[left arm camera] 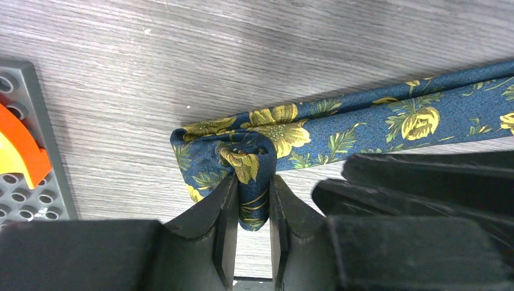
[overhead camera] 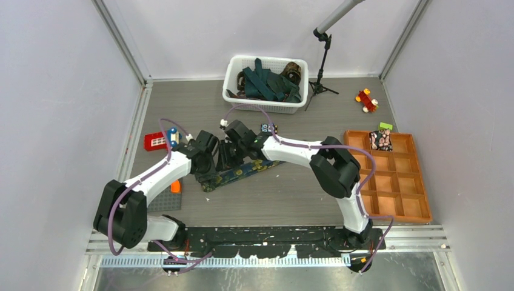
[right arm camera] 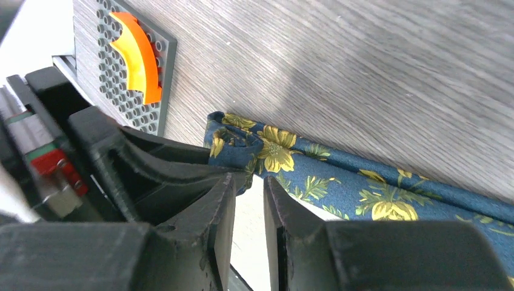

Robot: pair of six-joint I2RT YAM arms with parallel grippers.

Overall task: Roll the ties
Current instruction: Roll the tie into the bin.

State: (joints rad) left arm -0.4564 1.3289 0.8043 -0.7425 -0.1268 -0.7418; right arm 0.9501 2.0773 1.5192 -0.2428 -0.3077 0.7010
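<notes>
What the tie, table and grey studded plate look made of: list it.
The tie looks like woven silk or polyester: faint sheen, soft folds, printed flowers. The table seems to be matte grey laminate, with streaked, printed-looking wood grain. The plate is likely hard moulded plastic: even studs, smooth satin face.

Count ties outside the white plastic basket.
2: navy yellow-flowered fabric tie on the table centre; rolled brown-patterned tie in the orange tray, far row. More might be hidden.
</notes>
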